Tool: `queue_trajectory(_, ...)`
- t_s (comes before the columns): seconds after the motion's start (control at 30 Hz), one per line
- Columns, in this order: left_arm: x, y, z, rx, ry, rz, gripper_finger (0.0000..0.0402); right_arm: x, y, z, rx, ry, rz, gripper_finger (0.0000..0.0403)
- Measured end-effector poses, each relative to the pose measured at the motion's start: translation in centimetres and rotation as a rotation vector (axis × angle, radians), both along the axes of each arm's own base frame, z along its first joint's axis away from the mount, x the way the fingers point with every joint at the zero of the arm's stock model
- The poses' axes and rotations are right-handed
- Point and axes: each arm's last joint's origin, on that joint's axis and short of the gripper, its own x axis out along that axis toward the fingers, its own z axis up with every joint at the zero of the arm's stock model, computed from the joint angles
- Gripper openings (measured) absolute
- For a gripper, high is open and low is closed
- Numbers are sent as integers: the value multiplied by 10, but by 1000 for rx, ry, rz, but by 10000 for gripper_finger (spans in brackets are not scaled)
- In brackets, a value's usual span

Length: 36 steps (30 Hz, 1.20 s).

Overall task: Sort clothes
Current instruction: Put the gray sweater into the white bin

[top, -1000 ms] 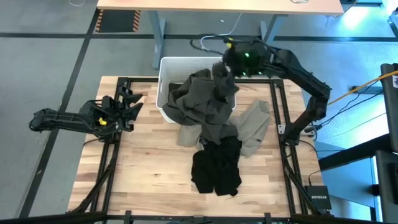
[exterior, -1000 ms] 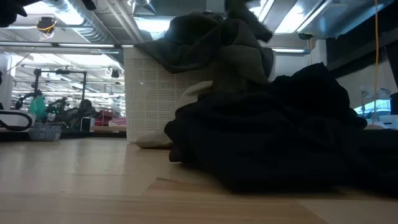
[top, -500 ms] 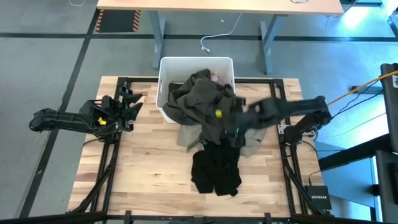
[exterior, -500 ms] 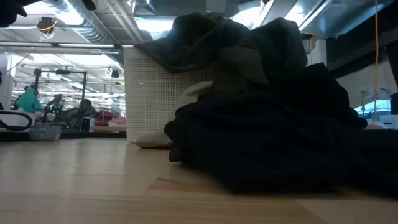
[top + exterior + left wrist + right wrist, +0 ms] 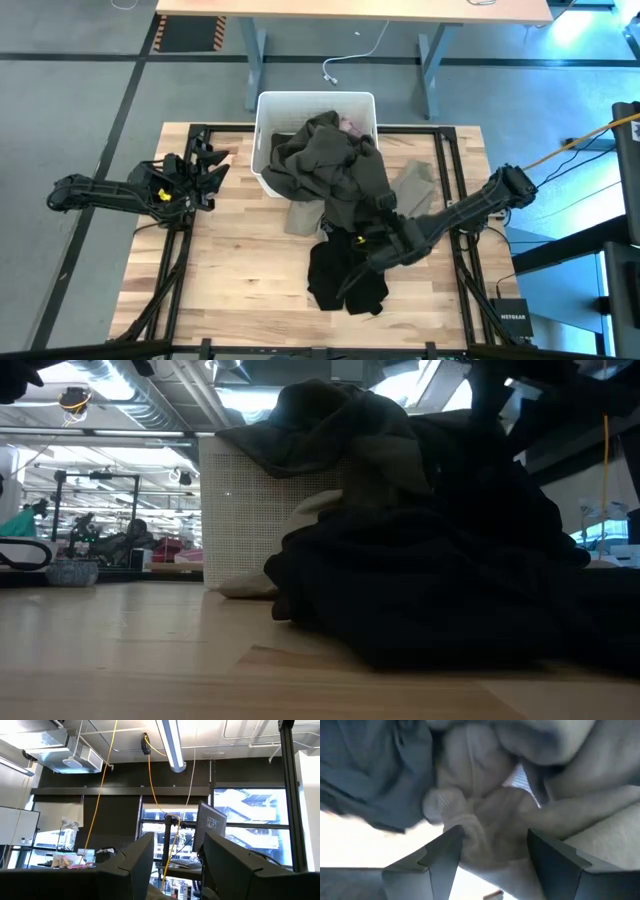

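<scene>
A dark olive-green garment hangs over the white tub's near rim onto the table; it also shows in the low view. A pale pink garment lies in the tub. A black garment lies on the table in front of it. Khaki-beige garments lie to the right and left of the pile. My right gripper is open, low over the pile where olive, khaki and black cloth meet. My left gripper waits open at the table's left edge, pointing up. No navy-blue garment shows.
Black frame rails run along the table's left and right sides. Bare wood lies to the left of the pile and along the near edge. A desk stands beyond the table's far edge.
My right gripper has swung from above the tub's far right corner toward the table's near edge and down, to the middle of the pile. The olive garment's raised part has dropped back over the tub and the pile.
</scene>
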Motion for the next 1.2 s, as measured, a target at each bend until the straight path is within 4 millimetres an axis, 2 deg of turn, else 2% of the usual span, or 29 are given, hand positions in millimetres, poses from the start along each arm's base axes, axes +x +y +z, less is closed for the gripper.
queue_trajectory(0.13,0,0,0,8,2,6,170,-6,11,0,-46,-9,55,241)
queue_trajectory(0.5,0,0,0,10,3,7,170,-13,22,-2,14,73,128,241)
queue_trajectory(0.67,0,0,0,6,2,5,170,-11,9,-12,-79,165,195,241)
queue_trajectory(0.8,0,0,0,7,3,5,170,-9,-6,-27,-119,211,167,236)
queue_trajectory(0.87,0,0,0,9,3,7,170,-6,-11,-31,-141,186,141,216)
queue_trajectory(0.93,0,0,0,11,4,8,170,-2,-15,-31,-159,156,129,179)
queue_trajectory(1.1,0,0,0,14,5,10,170,5,-29,-16,-162,102,68,30)
queue_trajectory(1.13,0,0,0,11,4,8,170,7,-34,-9,-151,76,49,18)
queue_trajectory(1.2,0,0,0,7,3,5,170,11,-44,5,-136,2,6,24)
